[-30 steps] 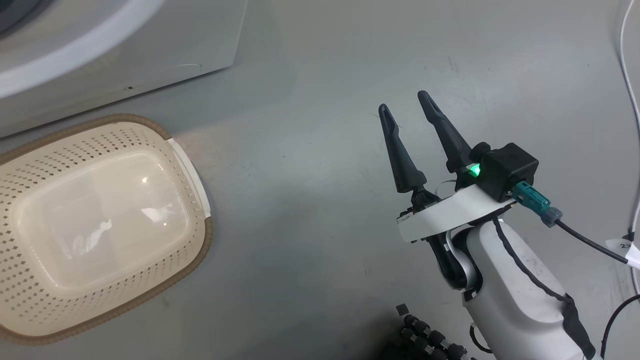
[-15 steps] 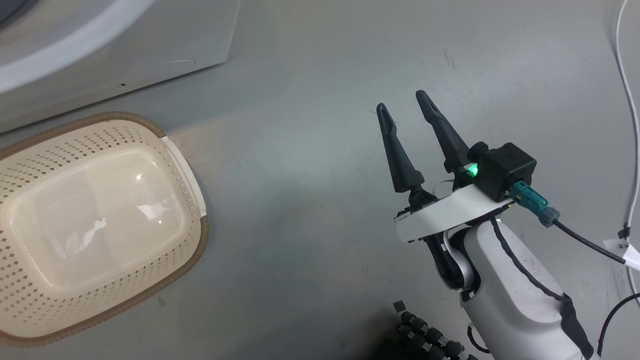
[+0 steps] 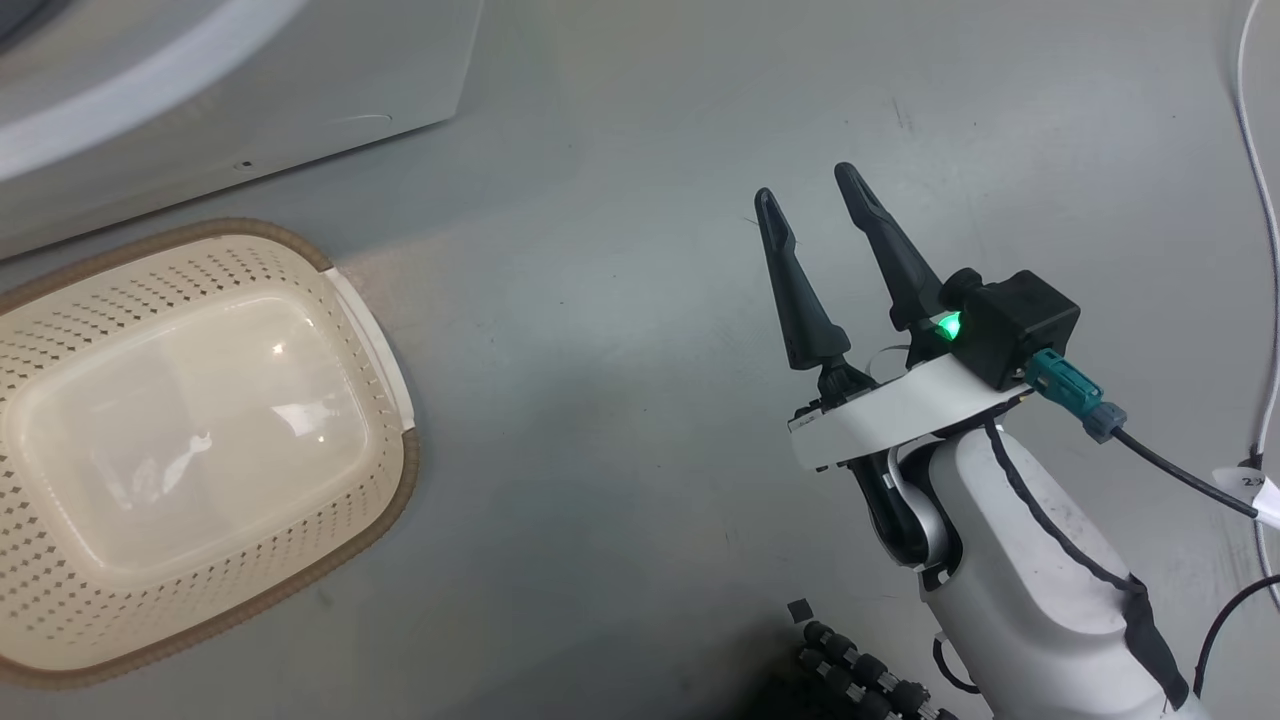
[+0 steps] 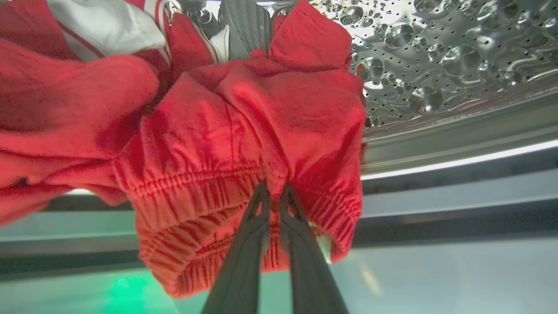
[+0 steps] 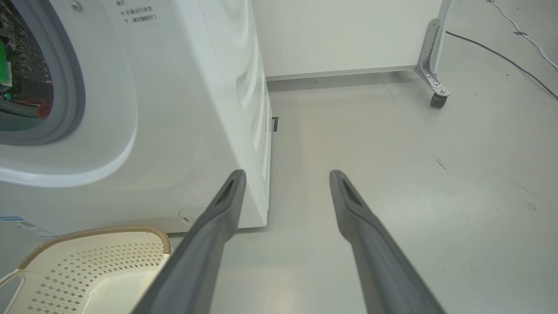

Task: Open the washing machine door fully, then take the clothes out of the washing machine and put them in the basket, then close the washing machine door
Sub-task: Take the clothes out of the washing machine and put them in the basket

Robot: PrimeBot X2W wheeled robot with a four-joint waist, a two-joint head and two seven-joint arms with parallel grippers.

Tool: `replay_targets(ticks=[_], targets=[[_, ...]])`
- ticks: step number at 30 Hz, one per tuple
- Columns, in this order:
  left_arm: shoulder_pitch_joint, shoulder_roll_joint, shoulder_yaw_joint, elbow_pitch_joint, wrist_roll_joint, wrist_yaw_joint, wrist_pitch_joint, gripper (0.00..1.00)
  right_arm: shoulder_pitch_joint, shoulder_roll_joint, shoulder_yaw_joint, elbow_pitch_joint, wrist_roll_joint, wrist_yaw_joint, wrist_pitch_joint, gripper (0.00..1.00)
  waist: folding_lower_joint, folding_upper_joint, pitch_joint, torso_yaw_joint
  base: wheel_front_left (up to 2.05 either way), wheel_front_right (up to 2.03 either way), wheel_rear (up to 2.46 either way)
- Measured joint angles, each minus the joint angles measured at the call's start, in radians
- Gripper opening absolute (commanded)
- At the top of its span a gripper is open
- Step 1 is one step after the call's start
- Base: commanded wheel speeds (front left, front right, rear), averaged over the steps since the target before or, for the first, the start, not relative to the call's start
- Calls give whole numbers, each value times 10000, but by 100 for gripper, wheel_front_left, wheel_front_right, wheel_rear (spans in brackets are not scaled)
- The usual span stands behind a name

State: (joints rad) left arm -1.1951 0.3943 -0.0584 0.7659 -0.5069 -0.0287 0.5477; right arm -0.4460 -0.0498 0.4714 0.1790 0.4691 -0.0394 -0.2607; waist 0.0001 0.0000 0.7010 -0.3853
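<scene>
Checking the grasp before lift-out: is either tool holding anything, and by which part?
The left tool is shut on the clothes, pinching the gathered ribbed hem of the red fabric. The right tool is open and empty.

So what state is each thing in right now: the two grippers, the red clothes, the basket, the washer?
left gripper: shut on the clothes.
right gripper: open, empty.
clothes: bunched, pinched at a gathered hem.
basket: empty.
washing machine: drum mouth uncovered.

1 basket (image 3: pixel 396 505), 1 washer (image 5: pixel 174 109), 1 garment (image 4: pixel 244 113), 2 hands (image 4: pixel 274 191) (image 3: pixel 806 185)
</scene>
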Motion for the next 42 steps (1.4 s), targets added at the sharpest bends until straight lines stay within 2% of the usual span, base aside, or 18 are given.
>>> replay_targets(ticks=[13,20,35,42], targets=[[2,-65,-571,-359,683,-293,-1505,0,-167,-2,-257,117,-274,-71,0,100,0,0,-265,431,0,0,0],[205,-278,-719,-635,892,-309,-2560,0,-170,-2,-364,259,-412,-69,0,100,-1,0,-579,707,0,0,0],[2182,-803,-646,-1289,934,-349,-4874,0,-50,-12,-671,673,-600,-58,0,100,-1,0,-1617,1294,0,0,0],[3306,-1085,-679,-1776,984,-180,-5787,0,337,-19,-807,886,-746,-33,0,100,-1,0,-2197,1576,0,0,0]])
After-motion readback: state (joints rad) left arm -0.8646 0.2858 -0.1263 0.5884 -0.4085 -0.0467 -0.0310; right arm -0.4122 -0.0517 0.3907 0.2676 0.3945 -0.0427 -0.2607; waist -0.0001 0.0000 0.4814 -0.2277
